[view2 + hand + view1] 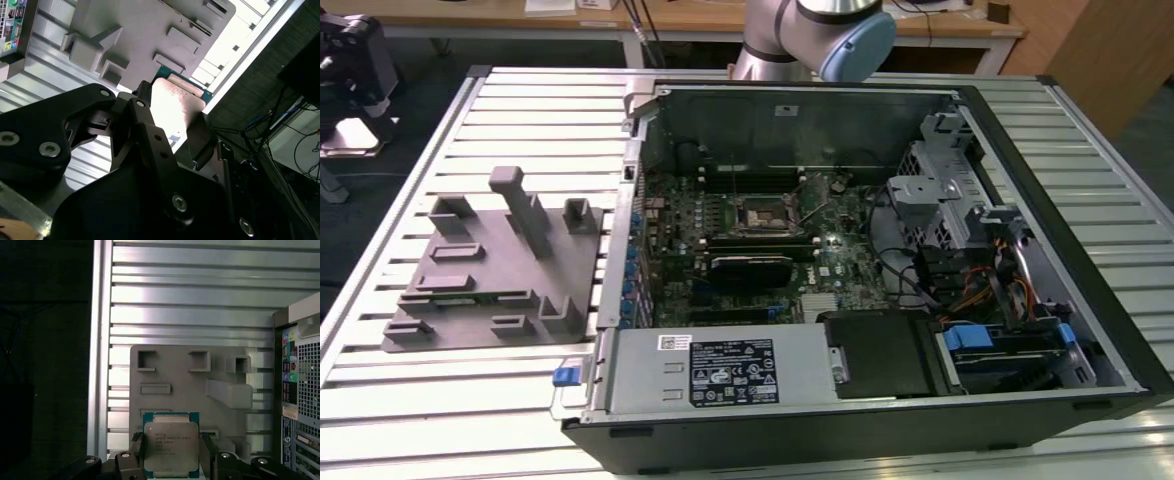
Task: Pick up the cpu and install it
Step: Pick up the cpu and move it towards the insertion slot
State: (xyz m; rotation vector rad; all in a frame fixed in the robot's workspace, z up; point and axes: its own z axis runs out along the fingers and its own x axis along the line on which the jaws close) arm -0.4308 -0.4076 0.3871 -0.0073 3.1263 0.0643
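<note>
The cpu [171, 446], a flat square chip with a pale silver top and a green edge, sits between the two black fingers [136, 456] of my gripper [171, 452], which is shut on it. In the second wrist view the cpu [176, 102] shines between the same fingers [145, 117] of the gripper [172, 117]. It hangs in the air well above the grey plastic fixture [190, 385]. In the exterior view the dark square socket [761, 213] lies in the middle of the motherboard inside the open computer case [1067, 200].
The grey moulded fixture [494, 270] with upright posts lies on the slatted metal table [480, 400], to the exterior view's left of the case. The arm [814, 30] stands behind the case. A power supply [720, 370] and cables [987, 290] fill the case's near side.
</note>
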